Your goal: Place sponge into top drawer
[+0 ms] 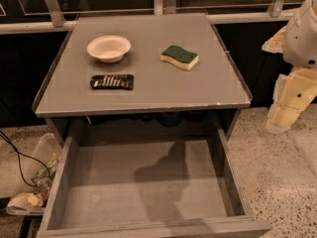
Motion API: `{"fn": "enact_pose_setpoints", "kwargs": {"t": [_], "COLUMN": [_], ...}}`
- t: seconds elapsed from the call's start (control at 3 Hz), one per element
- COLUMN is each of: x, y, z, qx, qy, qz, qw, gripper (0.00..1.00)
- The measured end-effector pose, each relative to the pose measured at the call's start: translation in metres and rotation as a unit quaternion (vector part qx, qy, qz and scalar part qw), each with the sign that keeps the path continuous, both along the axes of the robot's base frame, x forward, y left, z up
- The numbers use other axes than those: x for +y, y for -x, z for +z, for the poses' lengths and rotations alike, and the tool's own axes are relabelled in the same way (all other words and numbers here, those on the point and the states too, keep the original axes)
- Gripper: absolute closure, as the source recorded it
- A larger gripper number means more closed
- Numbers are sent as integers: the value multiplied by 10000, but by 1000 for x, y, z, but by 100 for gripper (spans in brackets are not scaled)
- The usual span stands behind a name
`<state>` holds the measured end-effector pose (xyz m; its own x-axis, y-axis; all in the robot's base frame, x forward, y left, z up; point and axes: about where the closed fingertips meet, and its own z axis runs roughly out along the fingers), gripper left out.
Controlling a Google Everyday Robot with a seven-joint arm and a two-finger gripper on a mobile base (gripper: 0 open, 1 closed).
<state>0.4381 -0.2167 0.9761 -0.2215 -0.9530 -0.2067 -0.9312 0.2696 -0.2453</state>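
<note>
Speckled floor (277,182) surrounding grey bench (148,94), which is filling upper half of frame. Top drawer (99,182) standing pulled open across lower half. Gripper (287,110) hanging at right edge, well apart from bench items; released. Bowl (109,48) sitting upper left, black remote (112,81) lying just below. Sponge (179,57) resting on bench, upper centre-right, green side up. Judging step: reach not yet begun. Next move calling for travelling left over sponge, descending, grasping.
</note>
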Motion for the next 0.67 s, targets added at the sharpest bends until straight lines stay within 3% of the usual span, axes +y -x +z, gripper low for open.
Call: {"fn": "enact_pose_setpoints", "kwargs": {"t": [0.33,0.67], "x": [2,17], "y": [-2,-25], "z": [3,9], "qx": [-86,-328], "qy": [-45,-377], "qz": [25,241], "qw": [10000,9985], "gripper": [0,0]}}
